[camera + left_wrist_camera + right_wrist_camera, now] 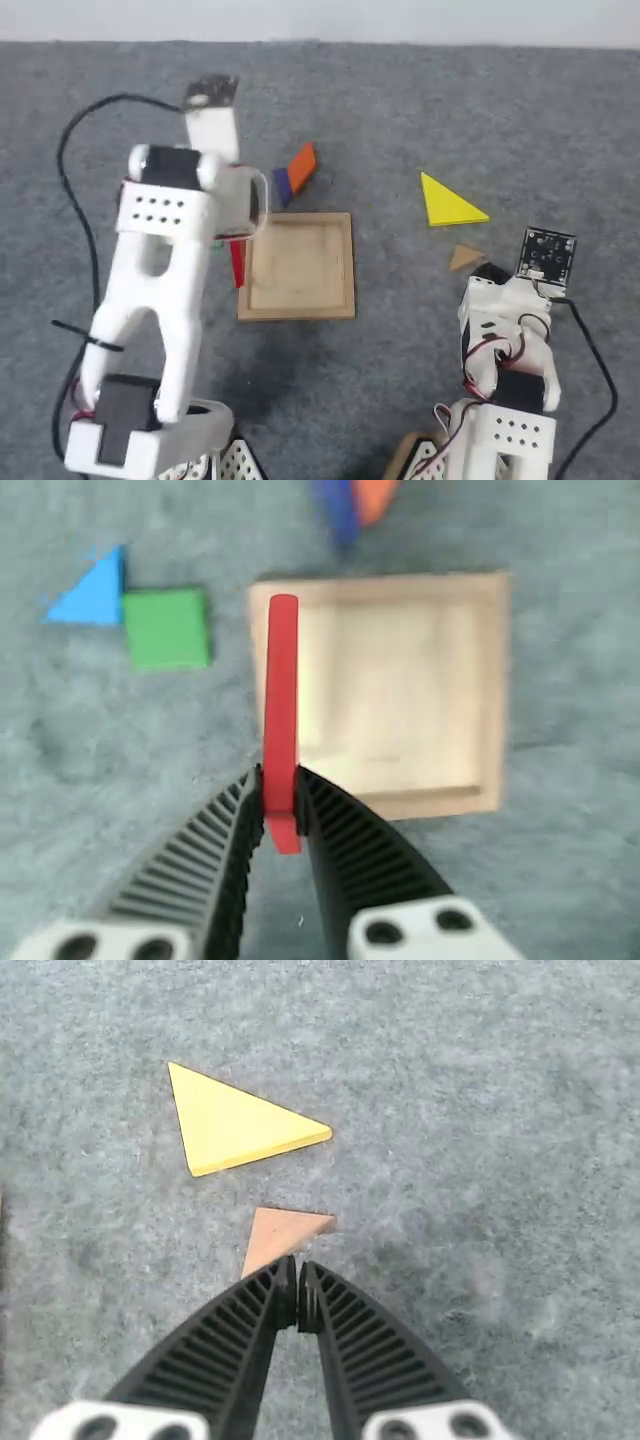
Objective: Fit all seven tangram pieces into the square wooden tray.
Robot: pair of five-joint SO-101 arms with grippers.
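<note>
The square wooden tray (345, 268) (490, 680) lies mid-table with nothing inside it. My left gripper (281, 790) is shut on a red piece (281, 710) (237, 263), held on edge over the tray's left rim. An orange piece (303, 166) (372, 497) and a dark blue piece (282, 185) (337, 510) lie just beyond the tray. A green square (166, 628) and a light blue triangle (90, 592) rest to the tray's left. My right gripper (298, 1295) is shut and holds nothing, just short of a tan triangle (280, 1238) (465, 257). A yellow triangle (232, 1120) (448, 203) lies beyond it.
Grey carpet covers the table. Black cables loop along the left arm's outer side (70, 190) and by the right arm's base (600, 390). Open carpet stretches between the tray and the yellow triangle.
</note>
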